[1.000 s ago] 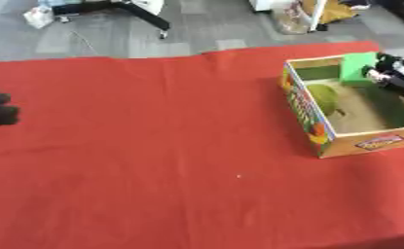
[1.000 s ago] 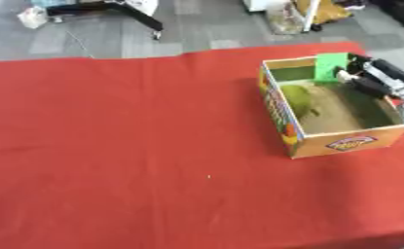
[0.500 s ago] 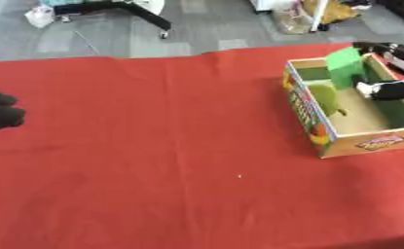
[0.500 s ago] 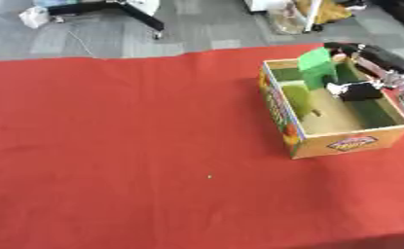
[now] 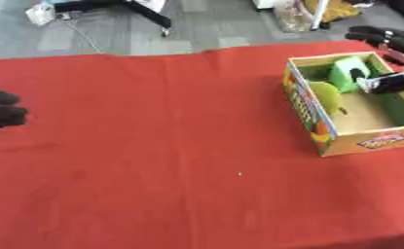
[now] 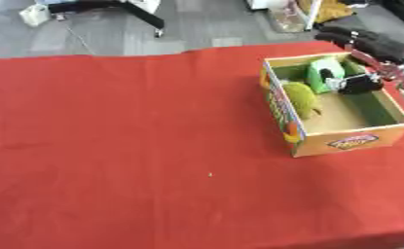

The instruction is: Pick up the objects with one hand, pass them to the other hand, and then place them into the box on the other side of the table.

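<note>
A cardboard box [image 6: 351, 141] with printed fruit sides stands on the red tablecloth at the right. Inside it, a green block [image 6: 322, 72] sits in the far corner and a yellow-green rounded object [image 6: 299, 97] lies against the left wall. My right hand [image 6: 371, 44] hovers over the box's far right rim with its fingers stretched out. Its thumb [image 6: 356, 83] hangs just right of the green block, and nothing is held. My left hand [image 5: 0, 111] shows as a dark shape at the left edge, low over the cloth.
The red cloth [image 5: 154, 146] covers the whole table, with a tiny pale speck [image 5: 239, 173] near the middle. Beyond the far edge lie grey floor, a black stand [image 5: 145, 12] and some bags [image 5: 311, 9].
My right hand was down in the box with the green block; it has opened and drawn back up to the far rim. The block now rests in the box. The left hand has not moved.
</note>
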Robot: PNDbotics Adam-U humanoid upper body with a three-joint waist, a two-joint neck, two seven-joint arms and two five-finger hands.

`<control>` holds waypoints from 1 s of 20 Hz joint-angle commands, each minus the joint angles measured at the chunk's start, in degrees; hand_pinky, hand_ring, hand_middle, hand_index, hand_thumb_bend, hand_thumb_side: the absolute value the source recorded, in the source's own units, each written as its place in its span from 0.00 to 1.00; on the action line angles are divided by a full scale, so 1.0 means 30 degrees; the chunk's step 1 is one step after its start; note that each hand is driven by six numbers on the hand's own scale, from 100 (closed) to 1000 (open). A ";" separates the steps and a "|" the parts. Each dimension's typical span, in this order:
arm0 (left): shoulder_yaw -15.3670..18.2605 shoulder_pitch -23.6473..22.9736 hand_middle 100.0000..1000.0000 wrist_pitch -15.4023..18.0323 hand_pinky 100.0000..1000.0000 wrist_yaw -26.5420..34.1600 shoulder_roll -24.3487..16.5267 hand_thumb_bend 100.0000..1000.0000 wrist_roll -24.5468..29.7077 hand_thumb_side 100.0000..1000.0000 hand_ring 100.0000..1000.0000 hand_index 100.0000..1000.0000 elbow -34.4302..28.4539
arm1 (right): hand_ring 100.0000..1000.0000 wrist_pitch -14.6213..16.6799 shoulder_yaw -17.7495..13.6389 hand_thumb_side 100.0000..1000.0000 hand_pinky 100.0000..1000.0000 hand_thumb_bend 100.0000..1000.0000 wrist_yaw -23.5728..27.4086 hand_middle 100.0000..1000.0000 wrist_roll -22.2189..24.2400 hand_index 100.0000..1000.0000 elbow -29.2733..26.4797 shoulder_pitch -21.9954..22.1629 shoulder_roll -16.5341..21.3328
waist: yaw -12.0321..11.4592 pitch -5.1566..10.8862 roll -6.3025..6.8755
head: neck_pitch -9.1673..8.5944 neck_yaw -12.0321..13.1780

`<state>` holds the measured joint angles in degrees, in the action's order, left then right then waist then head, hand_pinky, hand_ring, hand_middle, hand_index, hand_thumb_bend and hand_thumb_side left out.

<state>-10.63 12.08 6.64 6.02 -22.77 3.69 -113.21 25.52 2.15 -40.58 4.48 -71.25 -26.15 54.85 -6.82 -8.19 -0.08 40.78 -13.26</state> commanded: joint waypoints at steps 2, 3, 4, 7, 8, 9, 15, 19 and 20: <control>0.0089 0.0063 0.68 -0.0012 0.73 -0.0096 -0.0159 0.02 0.0077 0.87 0.68 0.78 -0.0172 | 1.00 -0.0074 -0.0316 0.30 1.00 0.00 -0.0481 1.00 -0.0317 1.00 -0.0510 -0.0082 0.1120 | 0.0031 0.0221 -0.0161 | 0.0093 -0.0013; 0.0093 0.0056 0.68 -0.0016 0.73 -0.0099 -0.0172 0.02 0.0076 0.87 0.68 0.78 -0.0167 | 1.00 -0.0061 -0.0338 0.29 1.00 0.00 -0.0476 1.00 -0.0381 1.00 -0.0603 -0.0028 0.1160 | 0.0043 0.0233 -0.0163 | 0.0091 0.0006; 0.0105 0.0053 0.68 -0.0031 0.73 -0.0110 -0.0208 0.01 0.0063 0.87 0.68 0.78 -0.0154 | 1.00 -0.0033 -0.0371 0.29 1.00 0.00 -0.0427 1.00 -0.0462 1.00 -0.0787 0.0042 0.1216 | 0.0060 0.0244 -0.0164 | 0.0088 0.0051; 0.0196 0.0120 0.67 -0.0123 0.73 -0.0203 -0.0541 0.00 -0.0032 0.87 0.68 0.78 -0.0121 | 0.98 0.0097 -0.0567 0.24 1.00 0.00 0.0156 1.00 -0.0873 1.00 -0.2025 0.0464 0.1463 | 0.0151 0.0282 -0.0147 | 0.0076 0.0370; 0.0263 0.0164 0.67 -0.0170 0.73 -0.0286 -0.0726 0.00 -0.0074 0.87 0.68 0.78 -0.0113 | 0.98 0.0153 -0.0674 0.22 1.00 0.00 0.0501 1.00 -0.1115 1.00 -0.2709 0.0681 0.1559 | 0.0194 0.0288 -0.0137 | 0.0039 0.0580; 0.0328 0.0214 0.67 -0.0231 0.73 -0.0394 -0.0906 0.00 -0.0121 0.86 0.68 0.78 -0.0101 | 0.97 0.0166 -0.0784 0.17 1.00 0.00 0.0907 1.00 -0.1350 1.00 -0.3416 0.0921 0.1648 | 0.0231 0.0292 -0.0125 | 0.0002 0.0803; 0.1115 0.0962 0.68 -0.1026 0.73 -0.2120 -0.2809 0.00 -0.0631 0.77 0.68 0.79 0.0333 | 0.85 0.0232 -0.1686 0.00 0.89 0.00 0.5525 0.85 -0.3318 1.00 -1.0412 0.3148 0.1267 | 0.0656 0.0277 0.0075 | -0.0345 0.3368; 0.1746 0.1752 0.70 -0.1842 0.74 -0.4066 -0.4493 0.00 -0.0819 0.68 0.69 0.81 0.0894 | 0.77 0.0834 -0.2143 0.00 0.84 0.00 0.7529 0.73 -0.3743 1.00 -1.4068 0.4531 0.0268 | 0.0914 0.0257 0.0246 | -0.0363 0.5000; 0.1943 0.2053 0.70 -0.2148 0.74 -0.4854 -0.5094 0.00 -0.0771 0.65 0.70 0.82 0.1120 | 0.76 0.1557 -0.2130 0.00 0.83 0.00 0.7752 0.72 -0.3832 1.00 -1.4261 0.4756 -0.0036 | 0.0988 0.0257 0.0291 | -0.0351 0.5467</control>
<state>-6.21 17.24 1.08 -6.43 -34.68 1.47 -109.79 28.86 -3.09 -18.99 -6.51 -111.28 -11.63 54.22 -3.85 -8.18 0.02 40.20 1.55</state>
